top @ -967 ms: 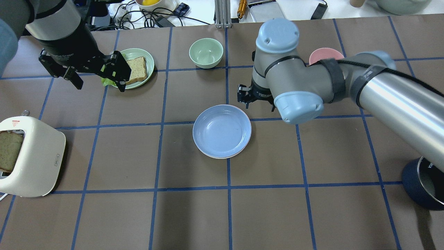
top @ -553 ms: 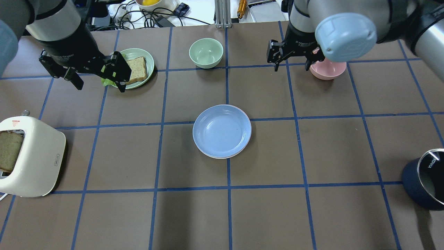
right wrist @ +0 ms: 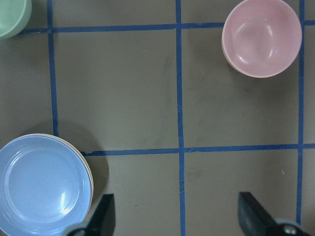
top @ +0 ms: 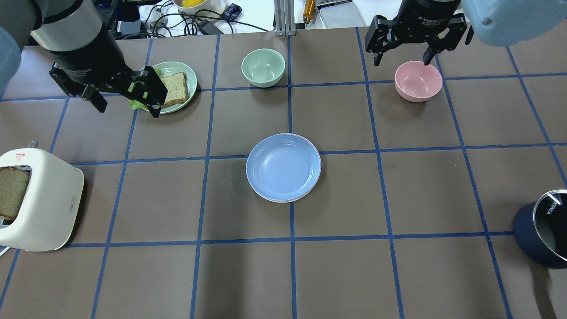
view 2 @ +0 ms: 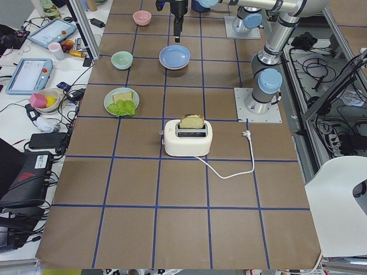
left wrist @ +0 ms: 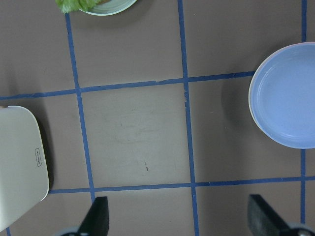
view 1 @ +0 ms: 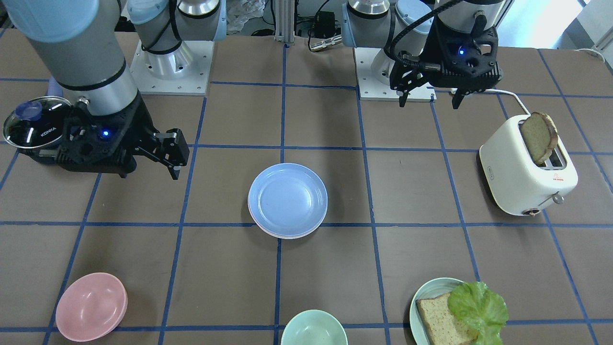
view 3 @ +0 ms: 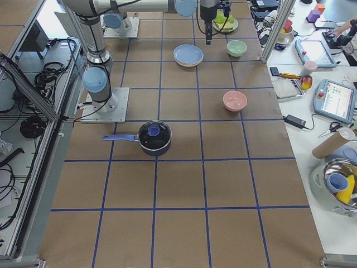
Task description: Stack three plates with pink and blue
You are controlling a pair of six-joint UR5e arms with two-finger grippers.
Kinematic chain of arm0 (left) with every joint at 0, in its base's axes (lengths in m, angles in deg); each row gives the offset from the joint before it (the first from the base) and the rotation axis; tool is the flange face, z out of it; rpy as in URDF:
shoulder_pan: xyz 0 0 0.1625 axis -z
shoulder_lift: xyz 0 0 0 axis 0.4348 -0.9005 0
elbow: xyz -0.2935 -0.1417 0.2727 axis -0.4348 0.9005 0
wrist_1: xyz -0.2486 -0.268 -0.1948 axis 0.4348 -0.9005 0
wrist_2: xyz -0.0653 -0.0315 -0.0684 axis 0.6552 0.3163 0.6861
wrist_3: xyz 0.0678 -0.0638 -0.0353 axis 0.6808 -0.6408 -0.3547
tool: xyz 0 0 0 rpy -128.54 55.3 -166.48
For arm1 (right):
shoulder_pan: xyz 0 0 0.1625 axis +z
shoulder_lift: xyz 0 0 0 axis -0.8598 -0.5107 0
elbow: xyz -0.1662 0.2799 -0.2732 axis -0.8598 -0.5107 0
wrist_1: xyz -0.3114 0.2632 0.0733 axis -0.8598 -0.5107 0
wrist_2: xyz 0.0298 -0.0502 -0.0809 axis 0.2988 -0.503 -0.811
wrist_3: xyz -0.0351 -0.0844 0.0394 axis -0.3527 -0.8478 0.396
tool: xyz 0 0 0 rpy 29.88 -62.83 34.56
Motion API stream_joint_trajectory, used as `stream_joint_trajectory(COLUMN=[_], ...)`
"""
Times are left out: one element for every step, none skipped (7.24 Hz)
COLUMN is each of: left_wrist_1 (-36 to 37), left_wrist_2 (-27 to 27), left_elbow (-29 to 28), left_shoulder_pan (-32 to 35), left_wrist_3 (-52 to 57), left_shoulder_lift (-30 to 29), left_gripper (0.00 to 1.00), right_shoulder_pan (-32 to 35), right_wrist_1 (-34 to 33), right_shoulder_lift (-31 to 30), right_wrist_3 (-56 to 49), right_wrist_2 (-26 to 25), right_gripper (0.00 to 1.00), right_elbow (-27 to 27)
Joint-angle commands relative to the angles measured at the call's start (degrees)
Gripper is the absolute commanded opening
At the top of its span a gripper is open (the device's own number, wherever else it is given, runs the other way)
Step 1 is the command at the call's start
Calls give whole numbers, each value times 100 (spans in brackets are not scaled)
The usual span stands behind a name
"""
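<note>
A light blue plate (top: 283, 167) lies at the table's middle, on top of a stack. Only thin pale rims (view 1: 287, 236) of the plates under it show, so the pink and cream plates are mostly hidden. The stack also shows in the left wrist view (left wrist: 285, 93) and the right wrist view (right wrist: 44, 184). My left gripper (top: 128, 110) is open and empty, held high near the bread plate. My right gripper (top: 402, 61) is open and empty, held high over the far right, by the pink bowl (top: 418, 81). Neither touches the stack.
A pale teal plate with bread and lettuce (top: 188, 79) sits far left. A mint bowl (top: 263, 67) stands far centre. A cream toaster (top: 44, 208) holding a bread slice stands at the left edge. A navy lidded pot (top: 529, 230) stands at the right edge.
My right arm has drawn back from beside the plate stack to the far right, above the pink bowl. The left arm and the stack have not moved.
</note>
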Motion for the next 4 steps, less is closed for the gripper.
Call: stream_joint_trajectory(left_wrist_1=[-2,-2,-2,-2], left_wrist_2=[518,514,505,505], left_elbow=[-37,-46,-46,-46], left_shoulder_pan=[26,18,18,18], left_wrist_3=[-65,-66,-75,-83], left_shoulder_lift=[10,10,10,10], left_gripper=[100,100,100,100], right_shoulder_pan=[-24,-41,-15,-6], right_wrist_1=[29,55,64,64], right_shoulder_lift=[-211,-246,-247,-325], right_wrist_3=[8,-88,-228,-264], right_wrist_2=[28,46,29,3], right_gripper=[100,100,100,100], right_elbow=[325,344,362,397])
